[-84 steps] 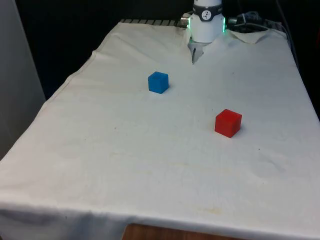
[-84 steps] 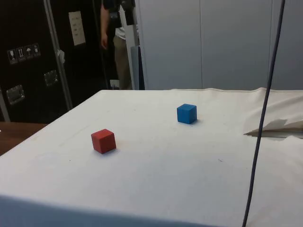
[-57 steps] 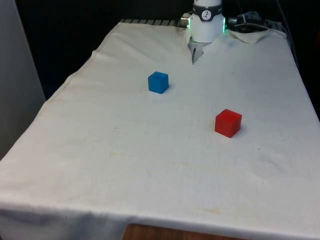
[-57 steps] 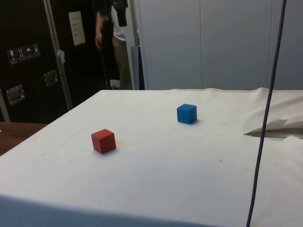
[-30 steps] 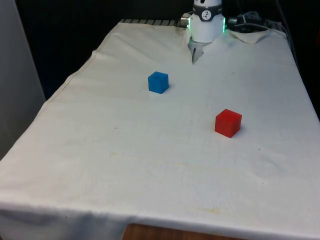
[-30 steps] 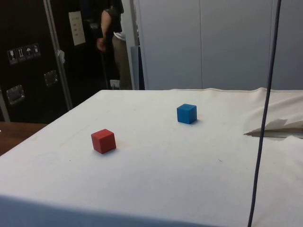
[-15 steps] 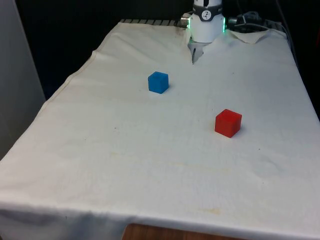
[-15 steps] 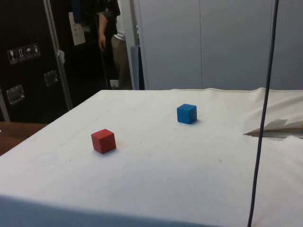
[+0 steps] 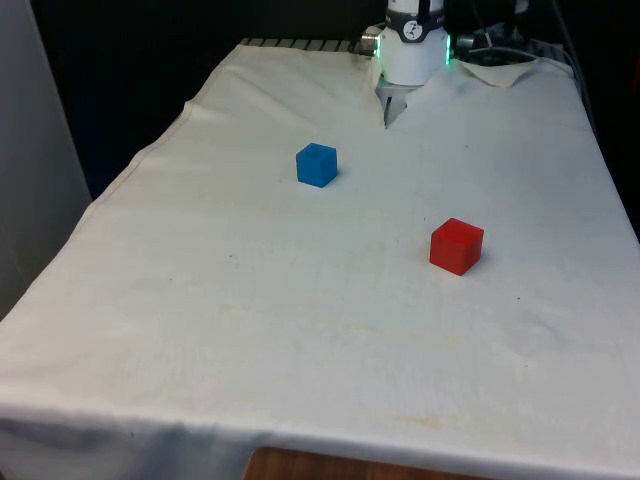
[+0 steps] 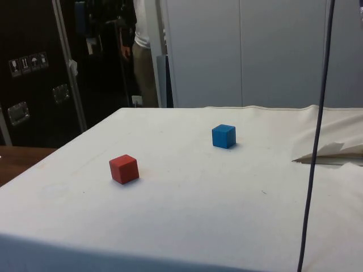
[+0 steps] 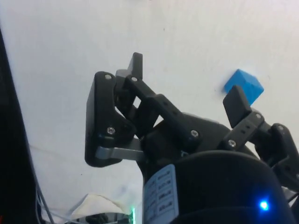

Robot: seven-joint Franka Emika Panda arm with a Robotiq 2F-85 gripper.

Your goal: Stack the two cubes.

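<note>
The blue cube [image 9: 316, 165] rests flat on the white-clothed desk [image 9: 300, 330], toward the far end and on the front view's left of centre. The red cube [image 9: 456, 246] rests flat on the same cloth, nearer the camera and toward the front view's right, well apart from the blue one; neither is stacked on the other. In the side view the red cube [image 10: 124, 169] lies nearer the desk's front edge and the blue cube [image 10: 224, 136] farther back. In the wrist view the pincer [image 11: 184, 86] hangs above bare cloth with its two fingers [image 11: 236, 106] spread wide and nothing between them; the blue cube [image 11: 245, 86] lies on the cloth just beyond one fingertip, untouched. A person [image 10: 142, 45] stands beyond the desk in the side view, beside the dark cabinets [image 10: 34, 68].
</note>
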